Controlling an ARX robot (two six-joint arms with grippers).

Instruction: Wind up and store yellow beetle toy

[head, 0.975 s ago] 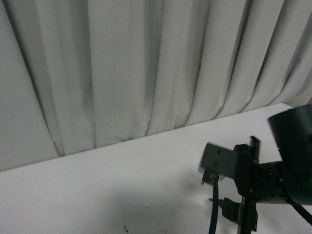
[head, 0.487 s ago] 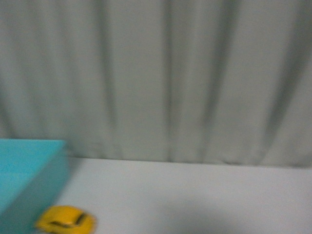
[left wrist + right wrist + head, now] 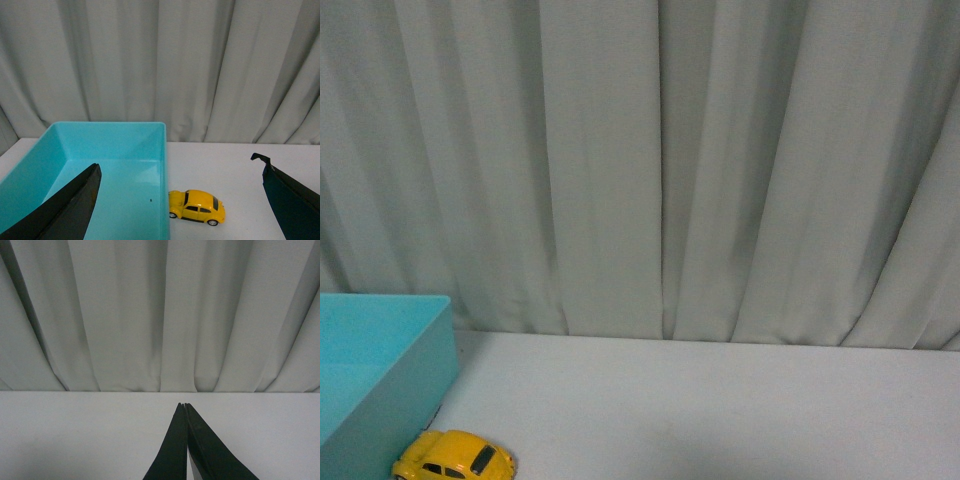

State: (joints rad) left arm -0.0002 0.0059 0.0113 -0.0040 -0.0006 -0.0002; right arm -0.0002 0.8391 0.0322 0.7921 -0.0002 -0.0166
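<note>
The yellow beetle toy [image 3: 453,458] stands on its wheels on the white table at the bottom left of the front view, right beside the turquoise bin [image 3: 380,370]. In the left wrist view the toy [image 3: 196,206] sits against the bin's [image 3: 100,165] outer wall. My left gripper [image 3: 180,172] is open and empty, its black fingers [image 3: 65,210] spread wide above the bin wall and the toy. My right gripper [image 3: 183,405] is shut on nothing, over bare table. Neither gripper shows in the front view.
A grey-white curtain [image 3: 660,160] hangs along the table's far edge in every view. The white table [image 3: 720,410] stretches to the right of the toy. The bin's inside shows nothing but a small dark speck [image 3: 151,201].
The front view has swung left: the right arm that showed at the lower right a second ago is out of frame, and the bin and the yellow toy have come into view.
</note>
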